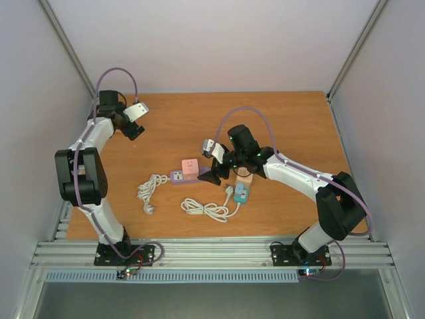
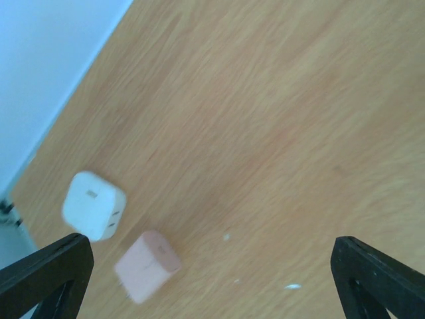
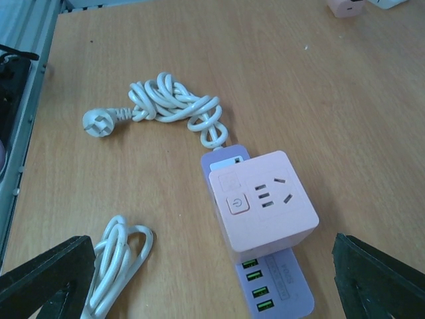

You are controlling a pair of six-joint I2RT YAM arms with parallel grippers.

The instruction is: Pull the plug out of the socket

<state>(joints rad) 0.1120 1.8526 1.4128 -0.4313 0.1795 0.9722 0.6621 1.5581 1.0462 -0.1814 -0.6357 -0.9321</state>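
Observation:
A pink cube plug (image 1: 190, 167) with a power button sits plugged on the purple power strip (image 1: 177, 177) at mid-table. In the right wrist view the pink plug (image 3: 263, 205) covers the strip's middle, and the strip's (image 3: 279, 292) green USB ports show below it. My right gripper (image 1: 214, 177) is open just right of the strip; its fingertips (image 3: 46, 272) are wide apart at the frame's bottom corners, touching nothing. My left gripper (image 1: 135, 129) is open and empty at the far left back, above bare table (image 2: 279, 133).
The strip's white cable (image 1: 151, 189) lies coiled to its left. A second white cable (image 1: 206, 209) and a teal socket (image 1: 240, 193) lie in front of the right gripper. A small white cube (image 2: 93, 205) and a pink cube (image 2: 147, 266) lie under the left gripper.

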